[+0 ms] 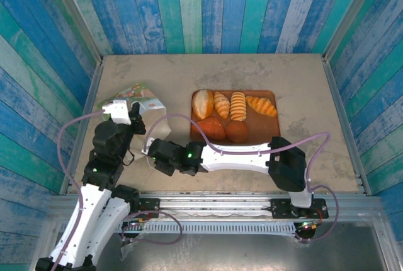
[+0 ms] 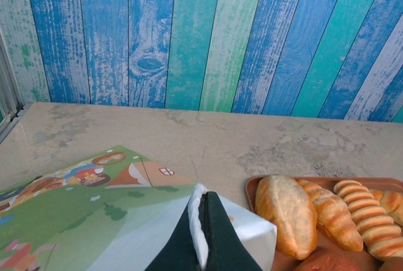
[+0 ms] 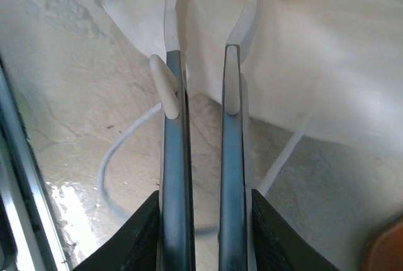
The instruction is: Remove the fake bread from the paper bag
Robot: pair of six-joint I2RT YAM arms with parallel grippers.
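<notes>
A white paper bag is held up at the table's left, its edge pinched by the left gripper. Six fake bread pieces sit on a brown tray beside it. The right gripper, fingers slightly apart and empty, hovers by the bag's cord handle.

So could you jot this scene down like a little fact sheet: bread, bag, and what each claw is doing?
fake bread: six pieces, all on the brown tray
paper bag: held up by its edge, left of the tray
left gripper: shut, pinching the bag's white edge
right gripper: slightly open, nothing between its fingers, by the bag's cord handle
</notes>
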